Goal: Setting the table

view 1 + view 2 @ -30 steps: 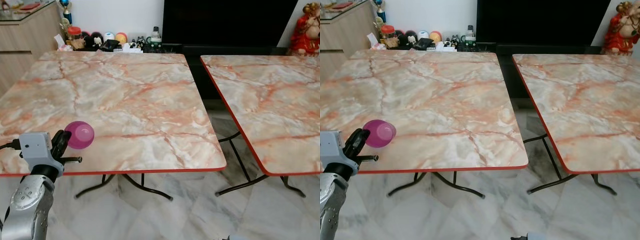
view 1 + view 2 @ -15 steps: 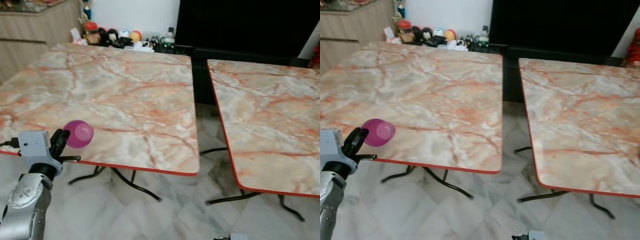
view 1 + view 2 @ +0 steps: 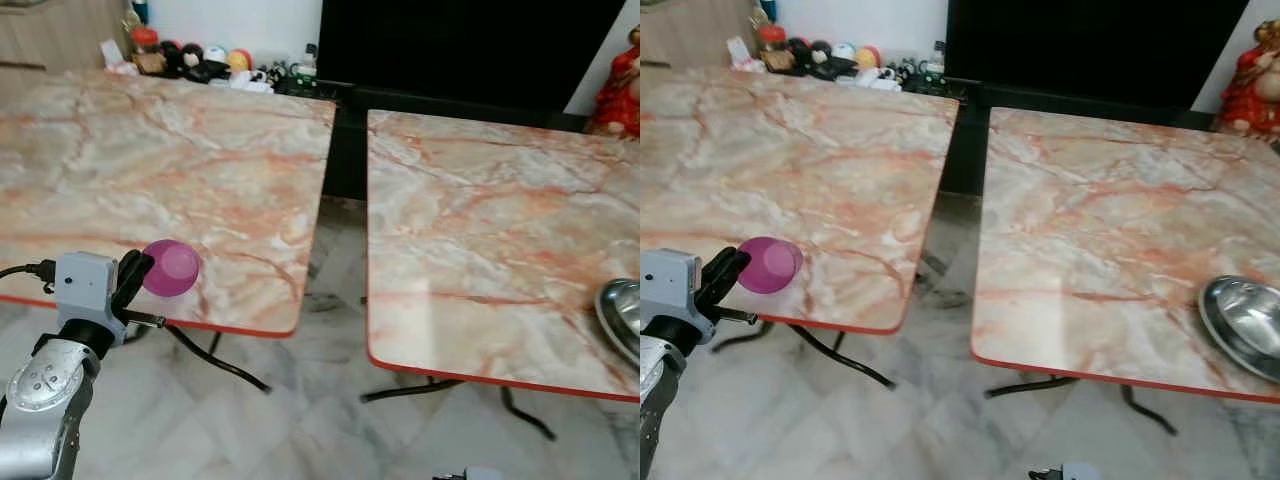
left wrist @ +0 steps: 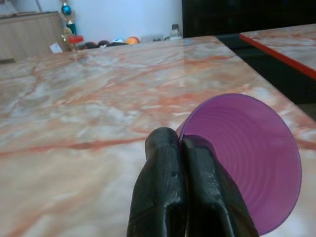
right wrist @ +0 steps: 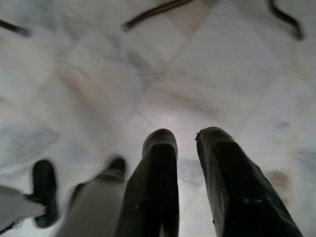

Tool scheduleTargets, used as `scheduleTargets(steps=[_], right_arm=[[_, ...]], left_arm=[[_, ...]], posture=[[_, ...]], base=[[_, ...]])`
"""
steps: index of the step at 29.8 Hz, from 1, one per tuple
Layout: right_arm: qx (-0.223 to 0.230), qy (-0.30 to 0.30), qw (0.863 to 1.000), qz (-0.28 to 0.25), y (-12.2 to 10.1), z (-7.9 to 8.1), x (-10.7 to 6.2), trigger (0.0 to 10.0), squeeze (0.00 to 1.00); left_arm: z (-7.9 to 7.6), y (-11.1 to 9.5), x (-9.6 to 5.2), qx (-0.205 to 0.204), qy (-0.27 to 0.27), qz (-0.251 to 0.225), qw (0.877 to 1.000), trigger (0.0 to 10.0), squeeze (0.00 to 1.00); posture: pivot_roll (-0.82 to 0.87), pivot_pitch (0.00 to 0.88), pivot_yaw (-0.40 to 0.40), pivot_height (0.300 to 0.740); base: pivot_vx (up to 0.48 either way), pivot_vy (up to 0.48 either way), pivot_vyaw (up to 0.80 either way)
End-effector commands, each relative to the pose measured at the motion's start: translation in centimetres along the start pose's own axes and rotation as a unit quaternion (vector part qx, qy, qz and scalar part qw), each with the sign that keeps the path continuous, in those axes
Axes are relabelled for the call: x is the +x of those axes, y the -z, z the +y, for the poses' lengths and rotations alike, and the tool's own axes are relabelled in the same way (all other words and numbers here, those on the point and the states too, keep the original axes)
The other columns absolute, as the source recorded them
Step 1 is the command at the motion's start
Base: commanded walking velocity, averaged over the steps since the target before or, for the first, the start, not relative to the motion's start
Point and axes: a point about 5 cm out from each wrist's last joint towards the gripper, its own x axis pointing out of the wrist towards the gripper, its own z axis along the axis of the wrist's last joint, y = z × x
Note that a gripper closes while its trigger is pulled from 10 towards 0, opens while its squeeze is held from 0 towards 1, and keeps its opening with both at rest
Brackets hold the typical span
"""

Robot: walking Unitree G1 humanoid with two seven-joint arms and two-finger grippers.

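A purple plastic cup (image 3: 172, 268) lies tilted on its side in my left gripper (image 3: 135, 268), held just above the near right corner of the left marble table (image 3: 150, 150). The two black fingers (image 4: 168, 163) are pinched together on the cup's rim (image 4: 247, 158), mouth facing back toward me. A shiny steel dish (image 3: 1245, 320) sits at the near right edge of the right marble table (image 3: 480, 220). My right gripper (image 5: 185, 138) hangs low over the floor with its fingers a little apart and nothing between them.
A narrow gap (image 3: 345, 150) with a dark TV stand behind separates the two red-rimmed tables. Small toys and jars (image 3: 200, 60) line the far wall, and a red figurine (image 3: 615, 85) stands at the far right. Black folding legs (image 3: 215, 360) stand on the marble floor.
The camera has swung to the right, so the steel dish on the right table has come into view. The cup stays in my left gripper.
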Motion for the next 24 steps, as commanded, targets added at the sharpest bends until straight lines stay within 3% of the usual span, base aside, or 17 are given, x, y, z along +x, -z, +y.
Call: scheduleTargets(steps=[1,11,24], right_arm=[[0.004,0.005,1.000,0.006,0.3,-0.4,-0.1,10.0,0.00],[0.004,0.003,1.000,0.006,0.3,-0.3,-0.1,10.0,0.00],[0.012,0.003,1.000,0.003,0.2,0.1,0.0,10.0,0.00]], left_arm=[[-0.2,-0.7,0.2,0.007,0.007,-0.019,1.000,10.0,0.00],[0.5,-1.1,0.6,0.016,0.005,-0.025,1.000,10.0,0.00],[-0.2,-1.1,1.3,0.007,0.016,-0.028,0.999,10.0,0.00]], posture=[[0.17,0.116,-0.055,0.740],[0.17,0.108,-0.049,0.740],[0.15,0.073,-0.022,0.740]], base=[[0.000,-0.469,0.00],[0.000,-0.470,0.00],[0.000,-0.469,0.00]])
